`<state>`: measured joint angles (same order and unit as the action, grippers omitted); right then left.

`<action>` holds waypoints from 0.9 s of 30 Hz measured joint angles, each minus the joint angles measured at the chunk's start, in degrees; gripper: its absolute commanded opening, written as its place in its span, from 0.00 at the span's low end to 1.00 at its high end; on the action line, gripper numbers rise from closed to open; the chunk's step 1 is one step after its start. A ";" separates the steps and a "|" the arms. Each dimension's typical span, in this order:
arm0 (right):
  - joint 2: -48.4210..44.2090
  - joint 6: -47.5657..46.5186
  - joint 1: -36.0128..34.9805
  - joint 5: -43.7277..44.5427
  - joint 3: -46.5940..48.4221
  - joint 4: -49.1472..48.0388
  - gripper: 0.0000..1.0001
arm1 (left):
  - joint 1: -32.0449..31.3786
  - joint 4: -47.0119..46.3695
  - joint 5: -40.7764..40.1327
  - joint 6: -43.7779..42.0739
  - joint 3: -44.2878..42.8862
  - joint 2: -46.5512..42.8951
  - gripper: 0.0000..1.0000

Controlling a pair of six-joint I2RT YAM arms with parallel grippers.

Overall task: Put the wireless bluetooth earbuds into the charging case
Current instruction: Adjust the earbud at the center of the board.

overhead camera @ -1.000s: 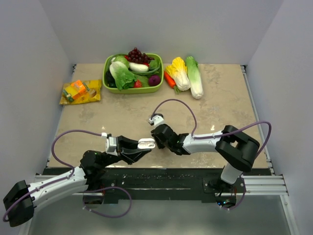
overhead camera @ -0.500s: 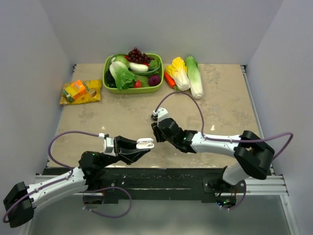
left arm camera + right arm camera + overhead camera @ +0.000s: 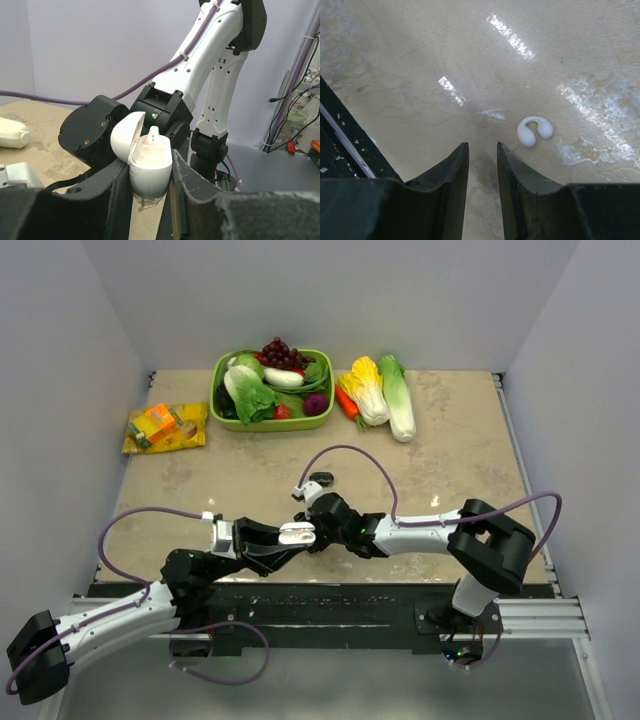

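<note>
My left gripper (image 3: 292, 540) is shut on the white charging case (image 3: 297, 533), held above the table's near edge. In the left wrist view the case (image 3: 150, 167) sits between the fingers with its lid flipped open to the left, and one white earbud (image 3: 152, 136) stands up in it. My right gripper (image 3: 316, 536) is just right of the case, pointing down at the table. In the right wrist view its jaws (image 3: 482, 150) stand a little apart and empty. A white C-shaped earbud (image 3: 534, 131) lies on the table just beyond and right of the fingertips. No black earbuds show.
A green bowl of vegetables (image 3: 225, 405) stands at the back, with cabbages and a carrot (image 3: 378, 390) beside it and a snack packet (image 3: 165, 427) at the back left. The table's black front edge (image 3: 342, 137) lies left of the right fingers.
My right gripper swung out to the back and right, then came back down beside the case. The left gripper with the case has barely moved.
</note>
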<state>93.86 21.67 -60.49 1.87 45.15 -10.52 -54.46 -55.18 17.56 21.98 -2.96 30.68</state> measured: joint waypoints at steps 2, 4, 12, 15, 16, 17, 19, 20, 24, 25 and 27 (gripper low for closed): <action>0.37 0.31 -0.31 -0.37 0.00 -0.79 0.32 | 0.00 -0.02 0.00 0.00 0.00 -0.04 0.00; 0.74 0.44 -0.44 -0.59 0.00 -1.53 0.31 | 0.00 -0.02 0.00 0.02 0.00 -0.04 0.00; 3.91 0.90 -0.33 0.00 0.00 -1.84 0.33 | 0.00 -0.02 0.00 0.02 0.00 0.02 0.00; 4.07 1.22 0.35 0.55 -0.07 -2.29 0.34 | 0.00 -0.02 0.00 0.02 0.00 0.00 0.00; 4.07 1.33 0.61 0.61 -0.15 -2.47 0.34 | 0.00 -0.02 0.00 0.02 0.00 0.00 0.00; 4.04 1.38 0.83 0.87 -0.20 -2.49 0.35 | 0.00 -0.02 0.00 0.02 0.00 0.00 0.00; 4.02 1.42 1.27 1.66 -0.46 -3.06 0.35 | 0.00 -0.02 0.00 0.02 0.00 -0.02 0.00; 4.00 1.44 1.55 1.81 -0.61 -3.34 0.35 | 0.00 -0.02 0.00 0.02 0.00 -0.07 0.00; 3.74 1.38 2.64 2.75 -1.27 -4.15 0.36 | 0.00 0.00 0.00 0.04 0.00 -0.28 0.00; 3.50 1.33 2.95 3.08 -1.51 -4.15 0.36 | 0.00 0.00 0.00 0.04 0.00 -0.33 0.00; 2.97 1.25 3.69 3.45 -2.08 -4.13 0.37 | 0.00 0.00 -0.02 0.04 0.00 -0.37 0.00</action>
<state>96.84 22.92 -56.80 5.32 43.07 -14.66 -54.46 -55.18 17.54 22.02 -2.96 30.30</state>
